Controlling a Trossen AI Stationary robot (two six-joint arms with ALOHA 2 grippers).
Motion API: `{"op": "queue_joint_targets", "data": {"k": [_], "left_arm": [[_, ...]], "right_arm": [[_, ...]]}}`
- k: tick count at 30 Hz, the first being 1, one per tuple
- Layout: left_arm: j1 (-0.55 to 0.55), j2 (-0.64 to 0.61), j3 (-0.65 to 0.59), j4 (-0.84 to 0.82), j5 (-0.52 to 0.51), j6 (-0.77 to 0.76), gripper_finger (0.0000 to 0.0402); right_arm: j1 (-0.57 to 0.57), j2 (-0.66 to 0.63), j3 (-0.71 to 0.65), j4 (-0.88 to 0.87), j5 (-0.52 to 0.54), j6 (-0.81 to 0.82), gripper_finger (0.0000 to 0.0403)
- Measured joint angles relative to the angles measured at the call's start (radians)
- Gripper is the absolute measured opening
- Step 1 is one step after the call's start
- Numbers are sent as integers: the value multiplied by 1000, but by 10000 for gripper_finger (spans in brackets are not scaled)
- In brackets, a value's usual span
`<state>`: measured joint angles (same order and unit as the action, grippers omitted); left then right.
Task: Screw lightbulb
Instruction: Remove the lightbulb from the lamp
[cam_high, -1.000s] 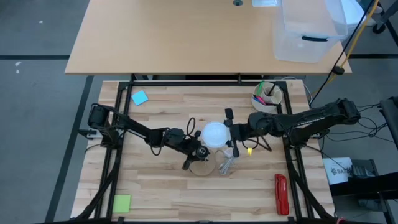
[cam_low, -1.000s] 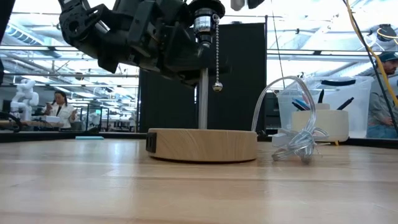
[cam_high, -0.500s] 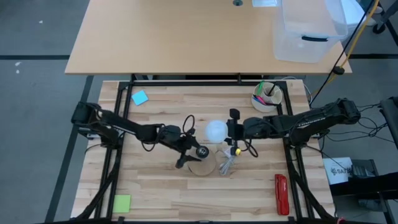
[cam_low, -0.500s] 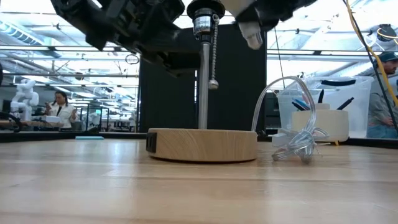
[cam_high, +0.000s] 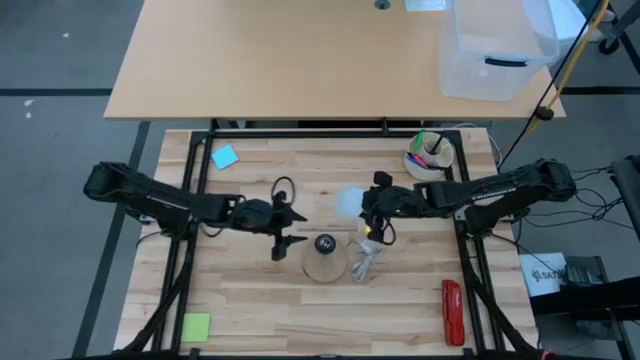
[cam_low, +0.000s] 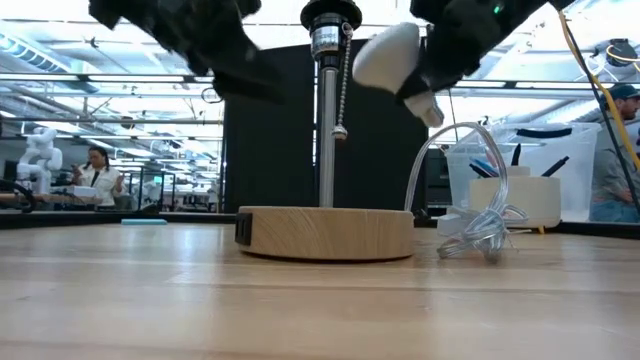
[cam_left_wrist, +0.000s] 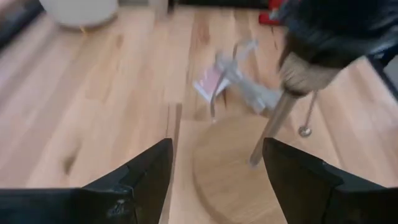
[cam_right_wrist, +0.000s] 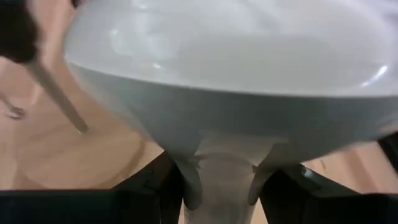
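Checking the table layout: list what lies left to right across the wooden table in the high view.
Lime-green sticky note → blue sticky note → left end effector → round wooden lamp base → small white lightbulb → white cup of pens → red rectangular tool.

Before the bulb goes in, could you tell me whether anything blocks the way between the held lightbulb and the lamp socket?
Nothing visible does: the right gripper holds the lightbulb beside the socket; the left gripper sits clear.

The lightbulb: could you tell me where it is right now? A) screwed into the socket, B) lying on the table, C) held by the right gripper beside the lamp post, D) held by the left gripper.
C: the right gripper is shut on the lightbulb, which hangs tilted in the air beside the lamp post, clear of the socket.
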<state>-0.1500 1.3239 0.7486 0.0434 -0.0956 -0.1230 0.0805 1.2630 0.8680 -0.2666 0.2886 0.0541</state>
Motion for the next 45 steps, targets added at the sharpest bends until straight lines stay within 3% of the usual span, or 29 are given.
{"op": "queue_joint_targets", "data": {"k": [12, 22, 26, 35, 45], "left_arm": [[-164, -266, 0, -48, -204, 52, 254], [-377, -429, -23, -76, -490, 167, 250], [-411, -473, -99, -49, -514, 156, 204], [-428, -566, -360, 237, -475, 159, 17], [-428, -613, -593, 547, -414, 193, 2]], "right_arm": [[-76, 205, 1, 2, -57, 44, 160], [-125, 275, 1, 8, -71, 36, 161], [-141, 273, 1, 10, -86, 32, 161], [-146, 273, 1, 18, -126, 27, 161], [-147, 273, 1, 10, -138, 13, 161]]}}
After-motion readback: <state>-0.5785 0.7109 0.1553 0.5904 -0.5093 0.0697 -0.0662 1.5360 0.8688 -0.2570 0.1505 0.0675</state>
